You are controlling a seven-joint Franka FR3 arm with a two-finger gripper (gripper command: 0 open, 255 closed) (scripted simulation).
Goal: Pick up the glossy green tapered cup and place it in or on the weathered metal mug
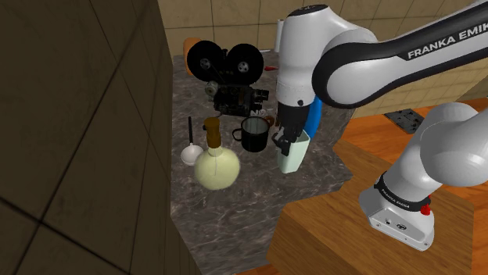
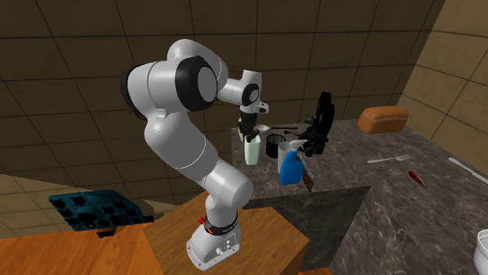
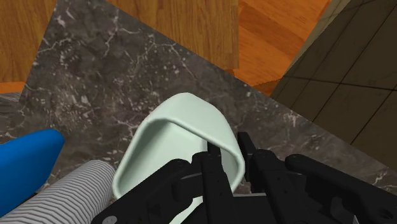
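Black fingers [image 3: 257, 162] sit closest to the wrist camera, and between them runs 1 wall of the pale green cup [image 3: 181, 143]. 1 finger looks to be inside the mouth and the other outside, so the gripper [image 3: 233, 159] is closed down to the thickness of that wall, clamped on the rim rather than around the body. The shoulder view shows the same hold, with the gripper [image 1: 285, 142] coming down onto the cup [image 1: 293, 158] near a corner of the dark stone counter [image 1: 235, 211]. I cannot tell whether the cup's base is off the counter.

I judge that thin, 1-sided pinch to be the main risk. The glossy wall could slide between the pads, or the cup could swing about the pinch line and hang tilted. The dark mug [image 1: 252, 134] stands just beside it, on the shoulder view's left. A tilted cup base could therefore catch the mug's rim and push or tip the mug instead of dropping in. A blue spray bottle [image 2: 291, 166] stands close by, and a round flask [image 1: 216, 166] is near the mug; a wide swing could clip either. With the cup this near the counter's edge, a slip could send it over the side.
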